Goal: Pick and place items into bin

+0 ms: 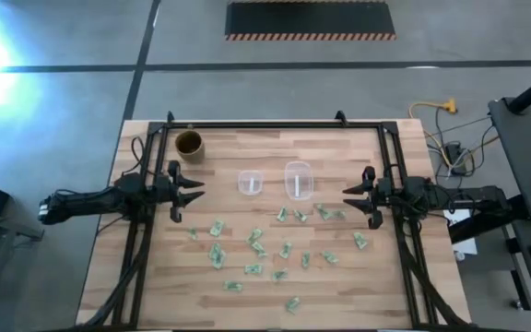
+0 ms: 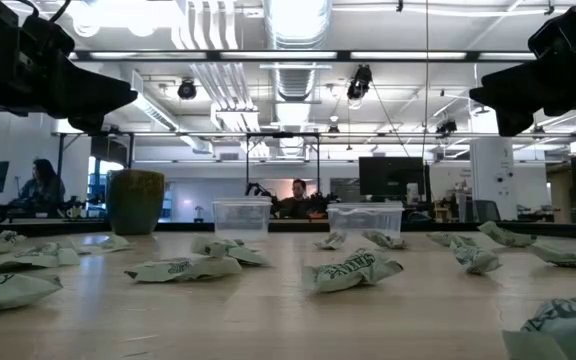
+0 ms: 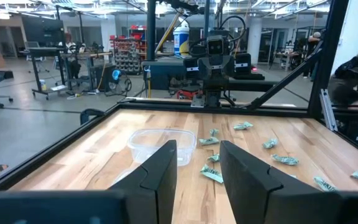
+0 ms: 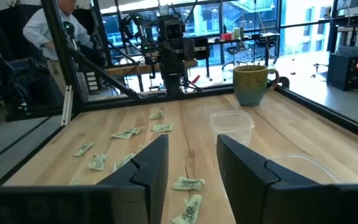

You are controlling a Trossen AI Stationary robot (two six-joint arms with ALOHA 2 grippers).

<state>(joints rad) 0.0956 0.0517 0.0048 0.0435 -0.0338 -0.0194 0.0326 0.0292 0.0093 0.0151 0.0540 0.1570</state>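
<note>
Several tiny green-and-white wrapper pieces [image 1: 217, 229] lie scattered flat over the near half of the wooden table [image 1: 339, 148]; they also show in the low view [image 2: 353, 270] and in both wrist views [image 3: 211, 176] [image 4: 187, 183]. Two clear plastic tubs [image 1: 251, 183] [image 1: 299, 179] stand upright mid-table, just beyond them. My left gripper [image 1: 194, 189] [image 3: 197, 180] hovers level at the table's left edge, open, nothing between its fingers. My right gripper [image 1: 347, 195] [image 4: 191, 171] hovers level at the right edge, also open with nothing in it. Both point toward the table's middle.
A green round cup [image 1: 189, 144] [image 4: 252, 84] stands at the far left corner. A black metal frame [image 1: 265, 126] rims the table. People [image 4: 48, 25] [image 2: 298, 200] are in the room beyond the table. Bare wood lies between the cup and the tubs.
</note>
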